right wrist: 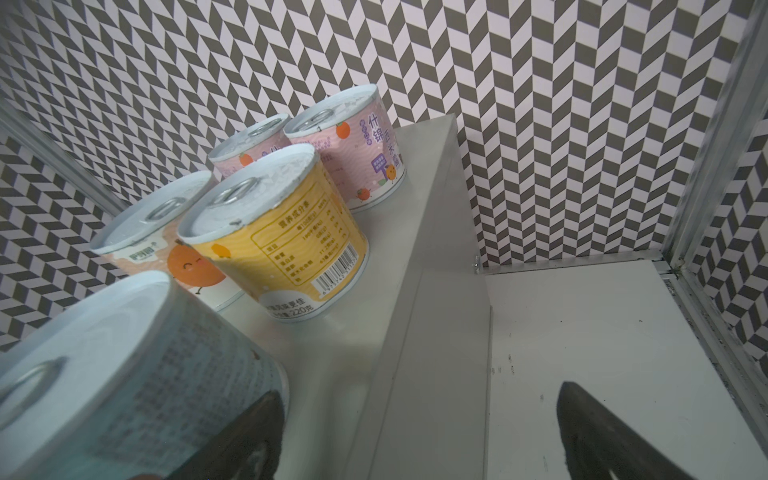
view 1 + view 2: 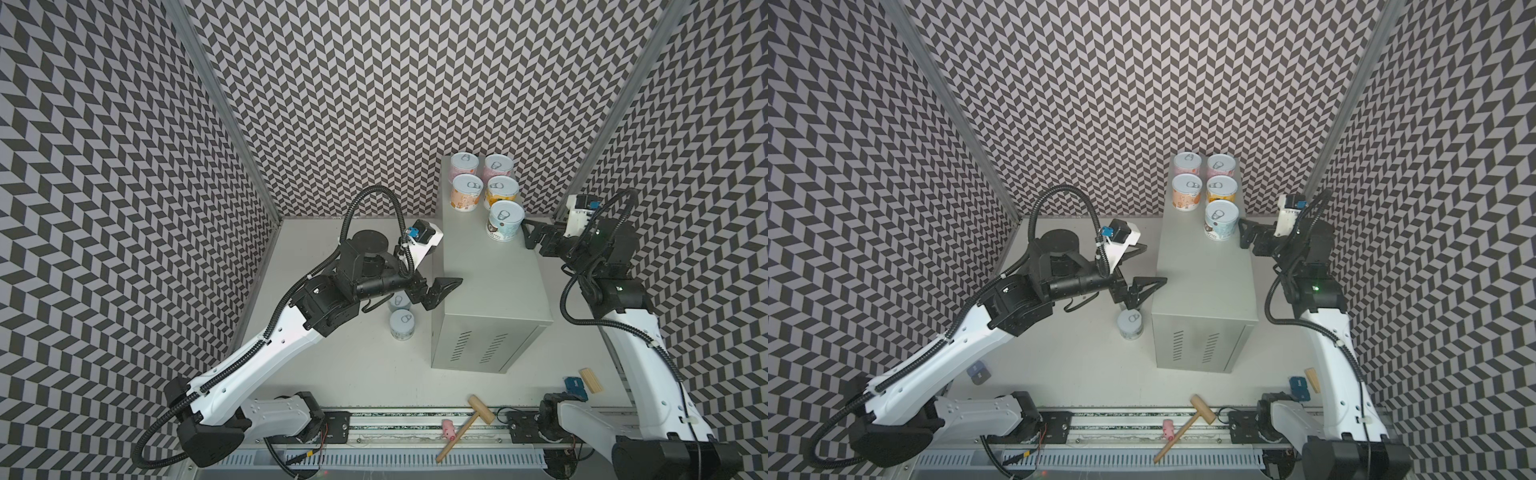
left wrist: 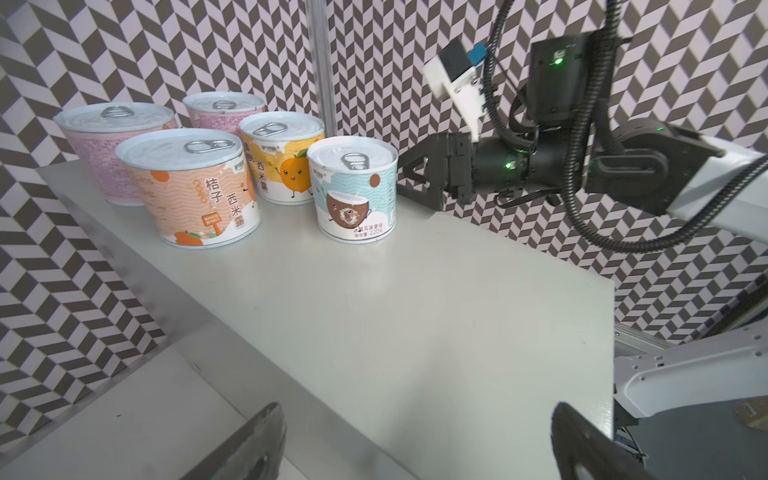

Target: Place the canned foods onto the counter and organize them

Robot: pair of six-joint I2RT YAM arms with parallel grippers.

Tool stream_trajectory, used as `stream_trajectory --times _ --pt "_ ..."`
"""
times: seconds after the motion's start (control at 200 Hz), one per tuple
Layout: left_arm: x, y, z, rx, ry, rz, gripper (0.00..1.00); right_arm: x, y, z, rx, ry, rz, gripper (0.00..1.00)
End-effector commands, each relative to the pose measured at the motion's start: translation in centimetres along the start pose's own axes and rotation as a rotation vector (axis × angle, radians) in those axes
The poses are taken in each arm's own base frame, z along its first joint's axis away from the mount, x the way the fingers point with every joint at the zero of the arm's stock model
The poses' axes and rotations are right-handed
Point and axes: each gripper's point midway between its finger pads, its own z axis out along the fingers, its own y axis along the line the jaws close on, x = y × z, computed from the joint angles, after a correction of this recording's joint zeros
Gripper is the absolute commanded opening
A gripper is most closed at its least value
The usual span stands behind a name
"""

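The near can [image 2: 402, 325] and far can [image 2: 399, 300] stand upright on the table [image 2: 353, 374] just left of the counter [image 2: 490, 282], under the left gripper [image 2: 444, 291], jaws spread and empty. The right gripper [image 2: 527, 235], also spread and empty, hangs right of the blue can [image 2: 504, 220] on the counter, leaving the left one nearer the pair.

Five cans stand upright on the counter [image 1: 374, 340], pull-tabs in place. The nearest is a blurred light blue can [image 1: 124, 365], its lower side partly covered by one dark finger [image 1: 249, 440] of the right gripper [image 1: 424, 449]; contact cannot be confirmed. The jaws are spread wide, with only the counter's edge between them. Behind it is a yellow can [image 1: 282, 245], barcode facing the lens, just beside a peach can [image 1: 153, 232]. Two pink cans [image 1: 357, 153] stand rearmost, near the chevron wall [image 1: 540, 124]. A white tabletop [image 1: 582, 332] lies below.
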Motion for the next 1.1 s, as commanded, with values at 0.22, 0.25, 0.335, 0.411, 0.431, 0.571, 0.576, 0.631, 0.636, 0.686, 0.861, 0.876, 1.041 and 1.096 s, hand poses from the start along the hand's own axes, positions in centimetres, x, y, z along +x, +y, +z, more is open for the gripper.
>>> stream_trajectory --times 0.22,0.25,0.335,0.411,0.431,0.571,0.576,0.631,0.636,0.686,0.861,0.876,1.041,1.096 --pt "-2.0 4.5 3.8 -0.209 0.000 -0.051 1.00 -4.1 0.9 -3.7 0.048 -0.130 -0.040 0.99" --pt "-2.0 4.9 4.2 -0.228 0.003 -0.056 1.00 -4.3 0.9 -4.0 0.053 -0.136 -0.042 0.99" --pt "-2.0 5.9 5.3 -0.267 0.013 -0.066 1.00 -5.0 1.2 -5.2 0.060 -0.156 -0.051 0.99" --pt "-2.0 6.8 6.0 -0.310 0.017 -0.075 1.00 -5.6 1.5 -6.1 0.060 -0.173 -0.057 0.99" --pt "-2.0 7.0 6.2 -0.321 0.019 -0.078 1.00 -5.8 1.7 -6.4 0.058 -0.177 -0.059 0.99" --pt "-2.0 8.2 7.5 -0.369 0.019 -0.098 1.00 -6.4 2.5 -7.9 0.043 -0.197 -0.068 0.99" --pt "-2.0 8.3 7.5 -0.370 0.019 -0.099 1.00 -6.4 2.5 -7.9 0.043 -0.197 -0.068 0.99" --pt "-1.9 8.6 8.0 -0.380 0.022 -0.106 1.00 -6.6 2.7 -8.5 0.042 -0.204 -0.074 0.99" --pt "-1.9 8.6 8.0 -0.380 0.022 -0.106 1.00 -6.6 2.7 -8.5 0.042 -0.204 -0.074 0.99" --pt "-1.8 8.7 8.5 -0.380 0.025 -0.110 1.00 -6.8 2.9 -9.0 0.040 -0.211 -0.078 0.99" --pt "-1.3 9.8 9.6 -0.418 0.033 -0.141 1.00 -7.4 3.6 -10.4 0.030 -0.228 -0.093 0.99" --pt "-1.2 9.8 9.7 -0.420 0.035 -0.142 1.00 -7.4 3.6 -10.5 0.029 -0.230 -0.096 0.99" --pt "-0.9 10.1 10.6 -0.423 0.040 -0.155 1.00 -7.6 3.9 -11.5 0.029 -0.242 -0.105 0.99" --pt "-0.7 10.2 10.9 -0.423 0.043 -0.158 1.00 -7.6 4.0 -11.6 0.026 -0.244 -0.108 0.99"
